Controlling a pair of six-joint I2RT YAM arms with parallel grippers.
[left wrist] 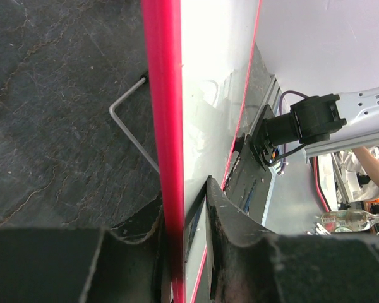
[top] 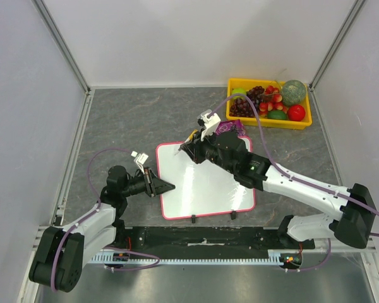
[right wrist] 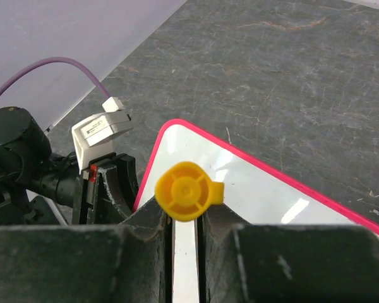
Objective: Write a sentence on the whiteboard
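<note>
The whiteboard [top: 205,189], white with a pink-red frame, stands propped up at a slant in the middle of the table. Its face [right wrist: 265,196] is blank; the sentence does not show in any view. My left gripper [top: 166,186] is shut on the board's left edge. In the left wrist view the red frame [left wrist: 164,113] runs between the fingers of that gripper [left wrist: 184,196]. My right gripper [top: 186,149] hangs over the board's far left corner, shut on a marker [right wrist: 187,190]. The marker's round yellow end faces the right wrist camera above that gripper [right wrist: 185,218]. Its tip is hidden.
A yellow bin [top: 268,121] of fruit stands at the far right. A purple object [top: 232,128] lies just behind the right arm. A bent metal wire [left wrist: 129,120] sticks out from under the board's edge. Two black feet [top: 193,219] sit on its near edge.
</note>
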